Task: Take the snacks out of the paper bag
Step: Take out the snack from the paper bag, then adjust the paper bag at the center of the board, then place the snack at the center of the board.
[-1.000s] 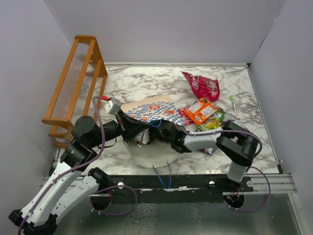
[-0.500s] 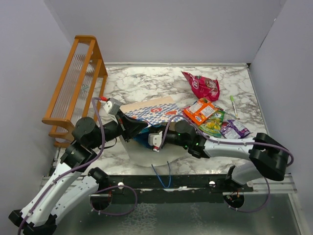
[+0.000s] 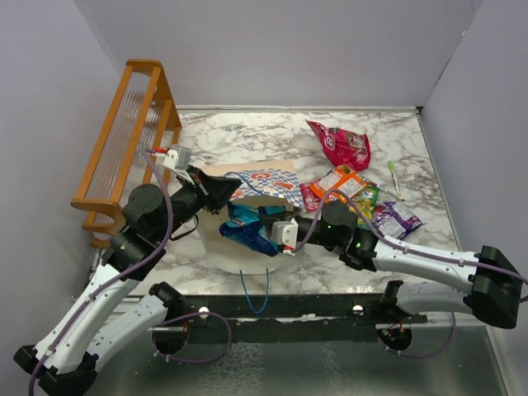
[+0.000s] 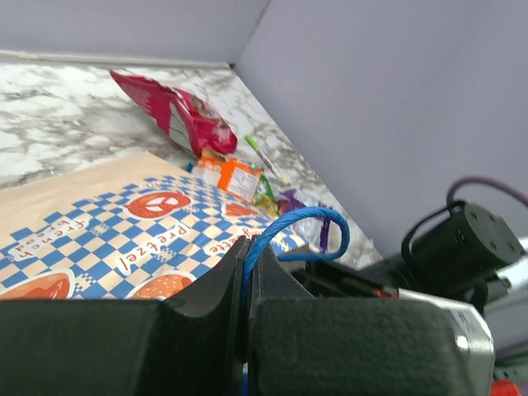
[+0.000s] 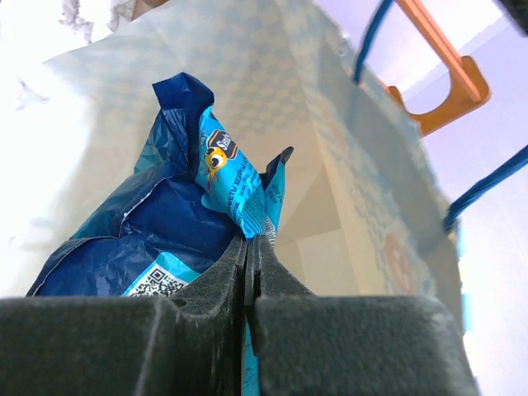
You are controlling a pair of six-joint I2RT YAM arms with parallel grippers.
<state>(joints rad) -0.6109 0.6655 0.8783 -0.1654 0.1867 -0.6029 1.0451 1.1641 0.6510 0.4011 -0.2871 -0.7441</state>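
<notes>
Tabletop (image 3: 247,140) of white-grey marble seen from above, with two robot arms reaching in from the bottom edge toward a kraft paper bag (image 3: 268,179) lying on its side at the centre of the frame. The left gripper (image 3: 219,191), centre left, is clamped on the bag's blue cord handle (image 4: 299,224). Its wrist view shows the cord pinched between black fingers, apparently to lift the upper wall and hold the mouth open. The right gripper (image 3: 268,234), just below centre, is closed tight on a crumpled blue foil snack packet (image 3: 246,232) at the bag's mouth. Its wrist view shows this packet against the bag's pale inner wall. Right of the bag, five snacks lie outside on the marble: a pink-red packet (image 3: 340,145) toward the upper right, then a small pink-red packet, an orange packet (image 3: 341,185), a green-yellow packet (image 3: 364,200) and a purple packet (image 3: 396,219) clustered together. By that count the blue one looks like the last to bring out. An orange wooden rack (image 3: 124,148) stands along the left edge.
</notes>
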